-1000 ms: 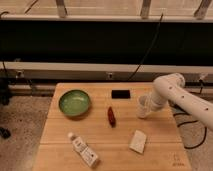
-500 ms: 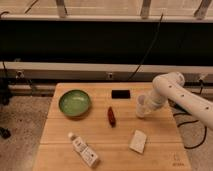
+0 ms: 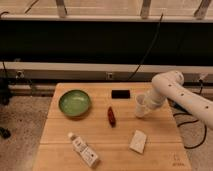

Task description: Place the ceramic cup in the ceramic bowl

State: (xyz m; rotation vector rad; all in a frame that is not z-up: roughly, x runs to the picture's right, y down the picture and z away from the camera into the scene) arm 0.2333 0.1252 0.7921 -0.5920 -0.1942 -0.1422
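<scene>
Lab: wooden table (image 3: pixel 160 150), wall cable (image 3: pixel 149 50)

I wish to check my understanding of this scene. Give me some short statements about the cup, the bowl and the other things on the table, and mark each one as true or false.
1. The ceramic bowl holds nothing. True.
2. The ceramic cup sits in the bowl. False: the shut claw grips it at the right part of the table, well apart from the bowl.
3. The white bottle stands upright. False: it lies on its side near the front edge.
4. The red object lies between the bowl and the cup. True.
</scene>
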